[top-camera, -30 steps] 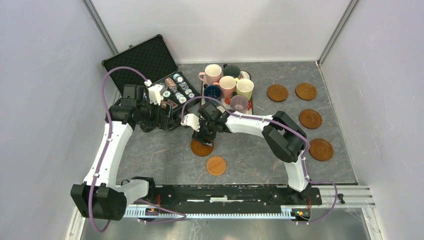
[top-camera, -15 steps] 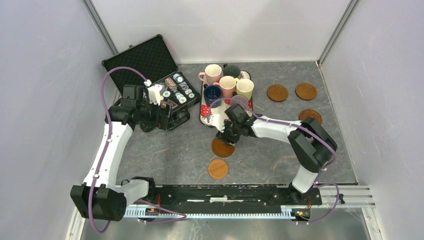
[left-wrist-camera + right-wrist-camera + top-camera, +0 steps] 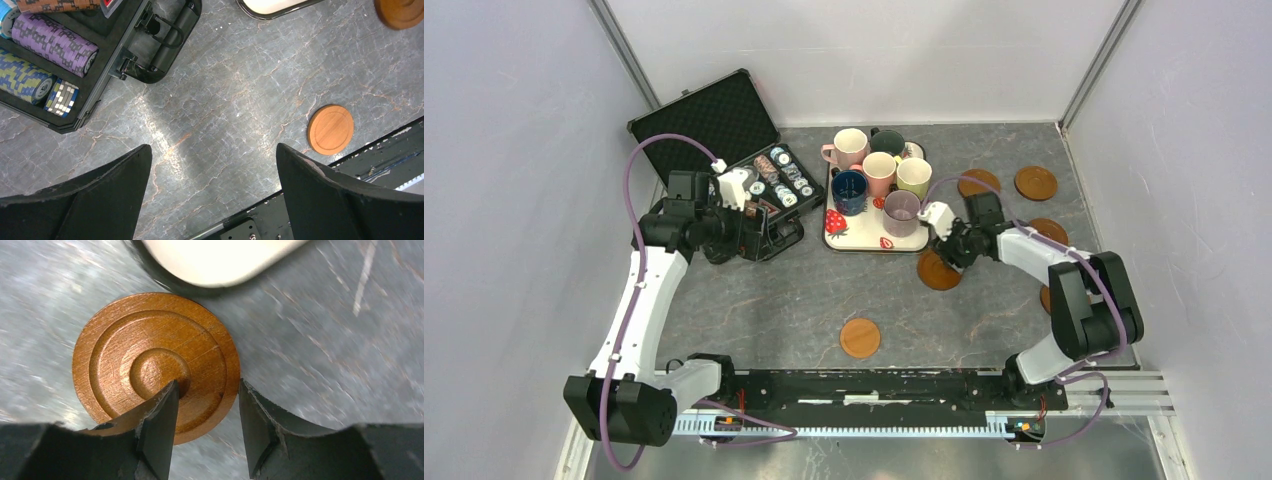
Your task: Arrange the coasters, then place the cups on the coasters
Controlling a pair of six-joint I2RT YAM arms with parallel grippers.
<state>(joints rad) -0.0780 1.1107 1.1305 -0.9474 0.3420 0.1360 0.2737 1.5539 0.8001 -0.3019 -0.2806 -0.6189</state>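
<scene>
My right gripper (image 3: 951, 256) (image 3: 207, 390) is shut on the rim of a brown coaster (image 3: 939, 271) (image 3: 150, 360), one finger over its middle and the other outside its edge, just right of the tray's front corner. A lighter coaster (image 3: 860, 337) (image 3: 330, 129) lies near the front rail. More coasters (image 3: 1035, 182) lie at the right; one (image 3: 1046, 297) is half hidden by the right arm. Several cups, among them pink (image 3: 851, 146), yellow-green (image 3: 914, 176), navy (image 3: 849, 188) and lilac (image 3: 902, 210), stand on the tray (image 3: 864, 238). My left gripper (image 3: 757, 235) (image 3: 214, 155) hangs open and empty beside the chip case.
An open black case (image 3: 714, 125) with rows of poker chips (image 3: 779, 175) (image 3: 52, 42) sits at the back left, its latch side under my left wrist. Grey walls close in on both sides. The black base rail (image 3: 874, 385) runs along the front edge.
The right gripper has swept from the table's centre to the right with the brown coaster, and is still moving beside the tray's front right corner. The left arm has not moved.
</scene>
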